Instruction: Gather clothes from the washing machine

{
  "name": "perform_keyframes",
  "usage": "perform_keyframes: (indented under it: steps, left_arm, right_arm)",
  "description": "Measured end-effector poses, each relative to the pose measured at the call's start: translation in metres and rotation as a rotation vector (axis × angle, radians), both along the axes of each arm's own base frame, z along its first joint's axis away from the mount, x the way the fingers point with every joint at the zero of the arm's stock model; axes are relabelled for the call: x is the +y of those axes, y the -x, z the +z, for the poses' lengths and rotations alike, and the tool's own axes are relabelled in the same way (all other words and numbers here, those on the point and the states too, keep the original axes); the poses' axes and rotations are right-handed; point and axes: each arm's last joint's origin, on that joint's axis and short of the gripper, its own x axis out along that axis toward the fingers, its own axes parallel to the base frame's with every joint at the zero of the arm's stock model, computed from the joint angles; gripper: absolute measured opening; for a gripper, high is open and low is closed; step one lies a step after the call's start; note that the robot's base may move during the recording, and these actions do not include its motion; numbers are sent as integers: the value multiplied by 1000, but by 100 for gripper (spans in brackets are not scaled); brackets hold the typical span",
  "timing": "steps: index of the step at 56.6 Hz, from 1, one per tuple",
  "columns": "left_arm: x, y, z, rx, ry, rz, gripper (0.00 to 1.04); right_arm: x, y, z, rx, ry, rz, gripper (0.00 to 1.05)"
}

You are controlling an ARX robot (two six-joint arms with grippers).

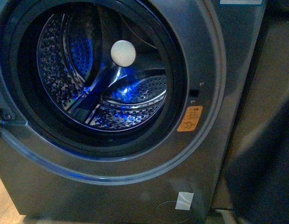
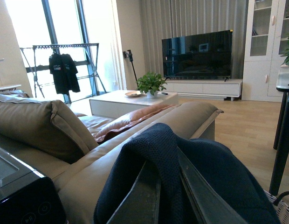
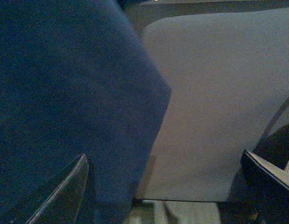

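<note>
**Drum showing bare, navy garment hanging from the left gripper**

The dark grey front-loading washing machine point(image 1: 214, 154) is standing straight ahead of the robot and filling the front view. Its round black-rimmed porthole point(image 1: 178, 70) is facing the camera. Behind the porthole the perforated steel drum point(image 1: 144, 91) is glowing blue, and no clothing is showing in the part that can be seen. The drum's long axis is running directly away from the robot, so any reach would be going in level through the porthole. A small orange sticker point(image 1: 190, 119) is sitting just beside the porthole's surround, and a white tape patch point(image 1: 184, 200) is lying low on the front.

Neither arm is showing in the front view. The left gripper point(image 2: 175, 154) is pointing away from the machine, across a beige sofa point(image 2: 37, 126). Its fingers are drawing together under a navy knitted garment point(image 2: 219, 172), which is draping over them and hiding the tips, so it is looking clamped on that garment. A sliver of woven basket point(image 2: 285, 211) is peeking in near it.

The right gripper point(image 3: 164, 158) is standing wide open with nothing between its fingers. A dark blue cloth point(image 3: 65, 93) is hanging beside one finger, before a flat grey panel point(image 3: 214, 102). Whether that cloth is the same garment cannot be told. The free right arm is probably the nearer one for another reach into the drum.
</note>
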Motion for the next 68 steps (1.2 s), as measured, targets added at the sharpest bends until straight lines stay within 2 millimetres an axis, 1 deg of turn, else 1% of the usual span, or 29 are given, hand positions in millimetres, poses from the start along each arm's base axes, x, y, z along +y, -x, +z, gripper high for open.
perform_keyframes:
  steps: [21,22,24,25,31,35,40,43,47,54,57,62,68]
  left_arm:
    - [1,1,3,-5,7,1,6]
    - [1,1,3,-5,7,1,6]
    - [1,1,3,-5,7,2,6]
    - [1,1,3,-5,7,2,6]
    - [1,1,2,-3,6,4,6]
    - [1,1,2,-3,6,5,6]
    - [1,1,2,-2,7,8,6]
    - [1,1,2,-2,7,8,6]
    - [1,1,2,-2,7,8,6]
    - [1,1,2,-2,7,8,6]
    - [1,1,2,-2,7,7,6]
    - [1,1,2,-3,7,7,6]
    - [1,1,2,-3,6,7,6]
  right_arm:
    - [0,0,0,0,0,0,97]
    - [0,0,1,-10,-18,28,97]
    - [-1,-2,8,-76,-65,133,97]
    - [-1,-2,12,-109,-88,214,97]
    - [-6,-1,28,-183,-192,459,97]
    - [-10,0,40,-187,-241,536,97]
    - [-12,0,56,-215,-247,555,97]
    - [-13,-3,69,-245,-242,565,97]
    - [-11,-15,88,-286,-226,585,97]
    - [-10,-36,104,-314,-207,629,97]
    - [-10,-45,109,-329,-197,641,97]
    - [-12,-65,115,-343,-183,669,97]
    - [-14,-89,116,-318,-205,716,97]
